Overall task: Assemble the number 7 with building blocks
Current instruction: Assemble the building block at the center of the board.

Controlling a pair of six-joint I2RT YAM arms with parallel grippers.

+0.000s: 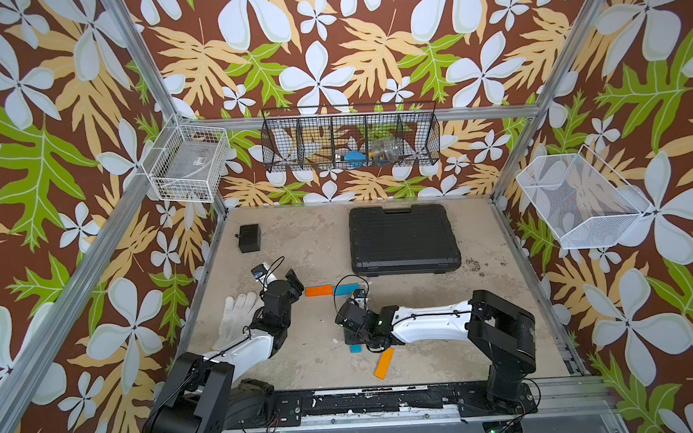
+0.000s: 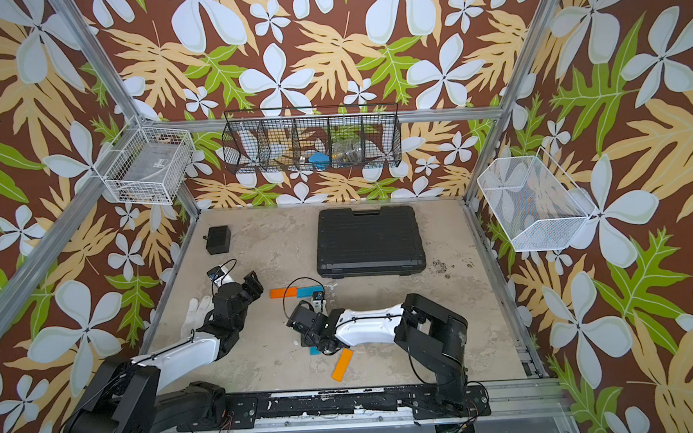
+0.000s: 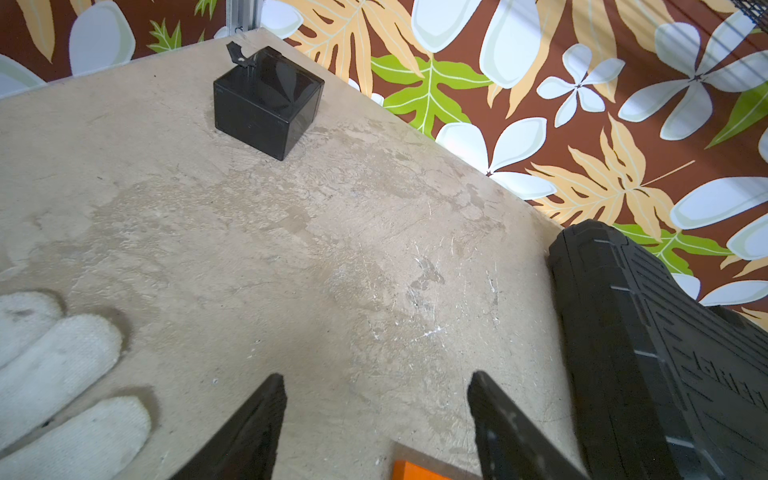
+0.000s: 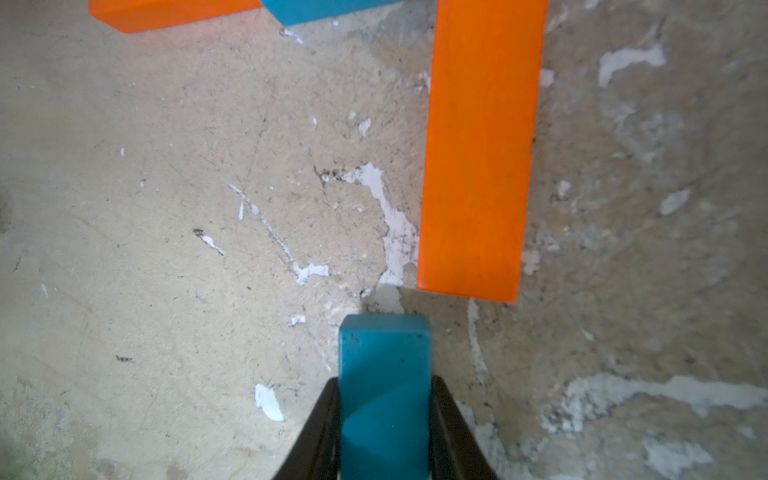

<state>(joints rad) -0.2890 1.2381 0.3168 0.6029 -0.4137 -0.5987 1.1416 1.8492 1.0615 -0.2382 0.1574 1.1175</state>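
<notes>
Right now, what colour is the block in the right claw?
Sky blue; the block shows best in the right wrist view.

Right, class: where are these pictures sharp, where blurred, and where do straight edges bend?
Right wrist view: the orange block is crisp, the table smears toward the corners. Left wrist view: the table's far edge bows, and the black box mirrors the wallpaper. In both top views: even light, faint shadows.

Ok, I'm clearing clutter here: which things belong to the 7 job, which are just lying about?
Job: top-bar orange block, top-bar blue block, stem orange block, gripped blue block in right gripper.
Lying about: black box, black case, white glove, black wire basket.
</notes>
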